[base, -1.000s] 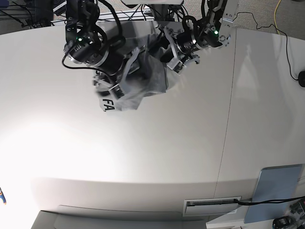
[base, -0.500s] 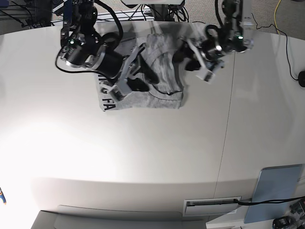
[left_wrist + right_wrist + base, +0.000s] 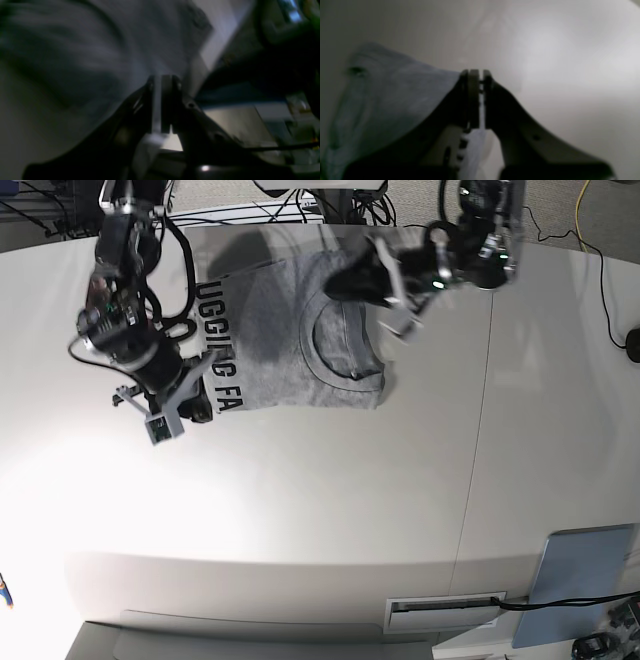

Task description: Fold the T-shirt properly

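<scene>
Nearest you, the right gripper [image 3: 188, 408] has swung out to the shirt's front corner by the lettering — its jaws nearly shut with nothing between them. The T-shirt [image 3: 290, 330], bunched in the air a second ago, is now spread across the far part of the table [image 3: 320, 510], collar showing. Beyond it, your left gripper [image 3: 392, 300] is shut and empty above the shirt — you've opened it out; folding can begin.

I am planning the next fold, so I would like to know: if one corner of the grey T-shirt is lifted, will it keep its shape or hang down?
The heather-grey cotton T-shirt would likely hang limp: it already lies creased. It probably drags rather than slides, since it spreads flat on the white table.
</scene>
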`<state>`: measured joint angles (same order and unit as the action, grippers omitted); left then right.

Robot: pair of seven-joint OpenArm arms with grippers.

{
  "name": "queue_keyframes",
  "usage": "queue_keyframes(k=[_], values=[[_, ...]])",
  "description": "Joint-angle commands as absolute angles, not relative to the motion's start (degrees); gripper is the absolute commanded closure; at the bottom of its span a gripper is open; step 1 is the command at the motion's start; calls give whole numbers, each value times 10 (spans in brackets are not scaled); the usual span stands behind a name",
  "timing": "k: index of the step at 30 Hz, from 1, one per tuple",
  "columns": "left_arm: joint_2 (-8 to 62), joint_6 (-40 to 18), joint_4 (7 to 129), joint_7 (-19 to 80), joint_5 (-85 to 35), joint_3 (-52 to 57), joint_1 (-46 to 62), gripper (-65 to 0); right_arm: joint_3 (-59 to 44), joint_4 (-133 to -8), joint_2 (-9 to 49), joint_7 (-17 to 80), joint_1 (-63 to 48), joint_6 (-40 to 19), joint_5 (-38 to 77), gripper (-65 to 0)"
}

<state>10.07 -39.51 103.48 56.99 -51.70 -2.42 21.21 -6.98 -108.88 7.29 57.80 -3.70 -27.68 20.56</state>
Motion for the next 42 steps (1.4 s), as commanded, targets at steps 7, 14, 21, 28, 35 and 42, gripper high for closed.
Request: queue_keyframes(k=[7,14,21,28,35,42], values=[[102,-400,1043,553,-439,-131,211,-21,-69,-909,76,574,77,-290,203,-13],[103,-324,1016,466,-255,-128,210,-21,-25,-847,76,622,111,-311,198,-13],[103,-295,934,409,-153,-46,193,-21,-17,-853,87,660,88,-310,185,0],[112,-295,816,354,-150,48,111,-21,-13,-959,101,663,-9,-300,186,0],[118,-295,724,340,-150,46,2,-21,33,-1036,101,646,-111,-268,210,0],[154,-282,787,434,-260,47,-20,-21,15,-1137,102,632,-183,-230,214,0]])
